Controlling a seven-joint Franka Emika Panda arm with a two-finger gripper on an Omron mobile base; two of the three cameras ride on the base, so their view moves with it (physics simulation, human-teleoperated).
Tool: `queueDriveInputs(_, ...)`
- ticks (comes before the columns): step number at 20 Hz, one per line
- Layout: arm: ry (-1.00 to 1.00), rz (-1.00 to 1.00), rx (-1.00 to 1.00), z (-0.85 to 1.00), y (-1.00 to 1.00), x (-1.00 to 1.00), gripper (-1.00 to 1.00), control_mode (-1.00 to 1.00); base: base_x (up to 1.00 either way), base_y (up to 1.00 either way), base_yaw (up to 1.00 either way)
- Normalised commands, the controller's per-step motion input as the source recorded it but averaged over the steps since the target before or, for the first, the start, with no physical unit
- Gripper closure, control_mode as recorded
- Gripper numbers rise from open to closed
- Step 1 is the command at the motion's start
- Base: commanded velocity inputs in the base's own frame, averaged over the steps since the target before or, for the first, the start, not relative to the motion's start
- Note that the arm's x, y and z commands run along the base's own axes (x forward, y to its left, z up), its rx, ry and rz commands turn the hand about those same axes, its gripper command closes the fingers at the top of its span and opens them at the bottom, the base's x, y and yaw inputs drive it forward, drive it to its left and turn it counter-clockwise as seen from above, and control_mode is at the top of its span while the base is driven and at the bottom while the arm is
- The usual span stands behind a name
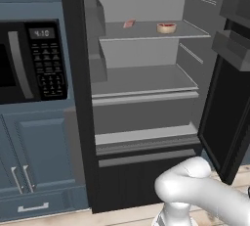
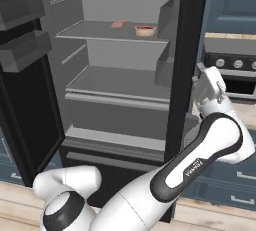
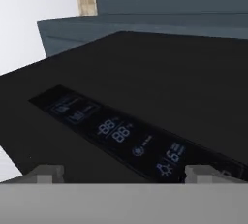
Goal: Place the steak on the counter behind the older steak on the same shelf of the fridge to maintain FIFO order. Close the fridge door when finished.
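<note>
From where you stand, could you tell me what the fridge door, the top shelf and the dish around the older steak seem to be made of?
The fridge door looks like glossy black plastic or coated metal: smooth, dark, with a faint sheen. The shelf appears to be matte light-grey plastic, thin and flat, though painted metal is possible. The dish around the older steak is tan and dull, perhaps ceramic or wood; it is too small to say.

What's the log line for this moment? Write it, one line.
steak on top shelf, back-left of older steak | fridge door open | gripper open, empty, facing that door's display

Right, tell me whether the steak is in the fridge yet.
In. The steak lies on the top shelf, behind the older steak; both fridge doors stand open.
</note>
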Motion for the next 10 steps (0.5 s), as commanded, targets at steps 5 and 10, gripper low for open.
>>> queueDriveInputs(5,0.0,0.38,-0.27,0.18,0.65,0.0,-1.0,-1.0,0.0,0.0,0.0)
queueDriveInputs(10,0.01,0.26,-0.29,0.16,0.96,0.0,-1.0,-1.0,0.0,0.0,0.0)
